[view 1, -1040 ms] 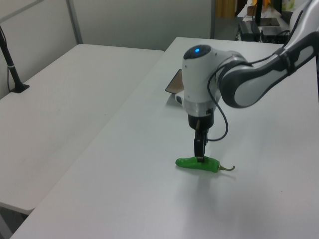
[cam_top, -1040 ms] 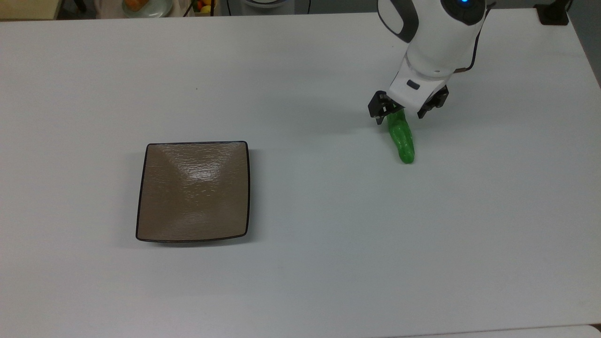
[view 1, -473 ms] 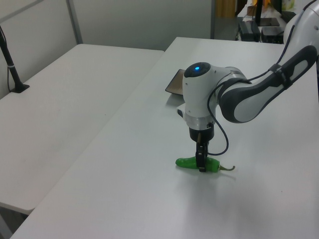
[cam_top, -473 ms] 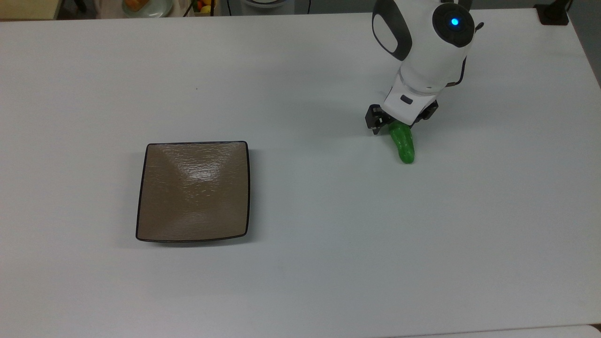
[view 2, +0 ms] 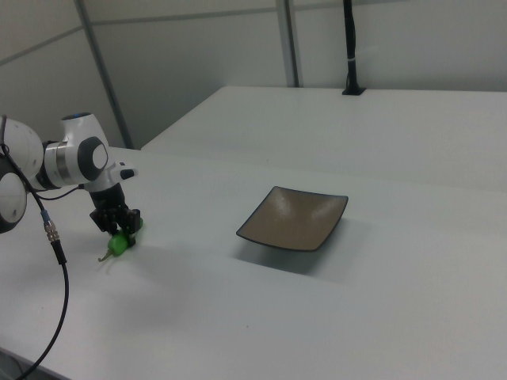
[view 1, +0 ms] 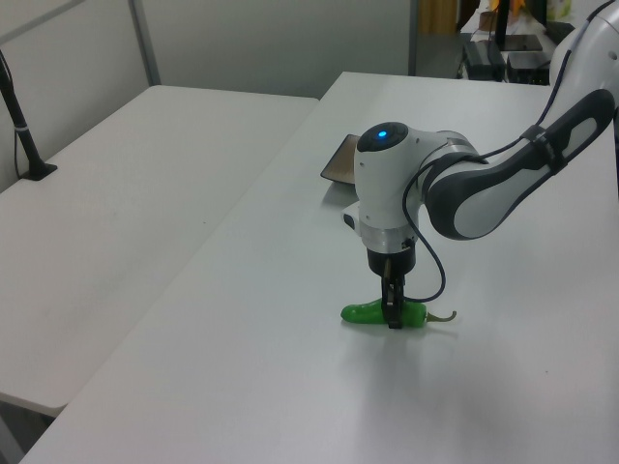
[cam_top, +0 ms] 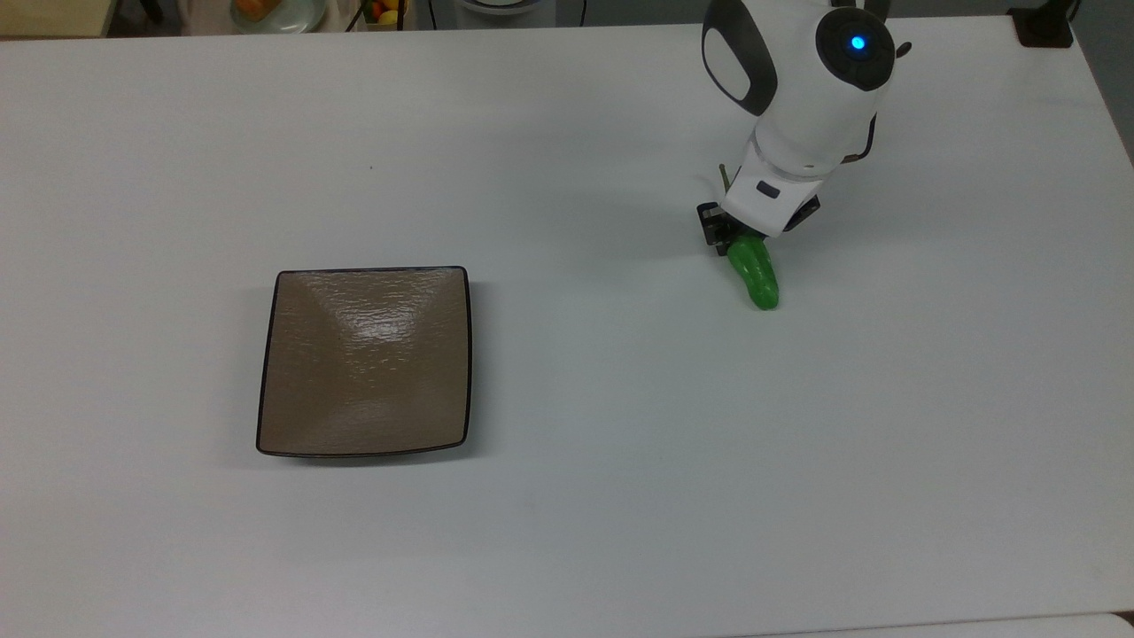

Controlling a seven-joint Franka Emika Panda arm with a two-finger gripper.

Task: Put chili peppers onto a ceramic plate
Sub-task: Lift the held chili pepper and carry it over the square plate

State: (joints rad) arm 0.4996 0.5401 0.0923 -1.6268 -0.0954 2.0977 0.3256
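Fingers clamped on the pepper, plate bare.

In the top view I see my two-finger gripper (cam_top: 741,237) closed around the stem end of the bright green, bumpy chili pepper (cam_top: 755,273), which lies on the white tabletop (cam_top: 620,496), well apart from the square, glossy taupe-brown ceramic plate (cam_top: 365,361) toward the top view's left. In the left view the fingers (view 1: 392,307) pinch the pepper's middle. In the right view the pepper sits low at the tabletop.
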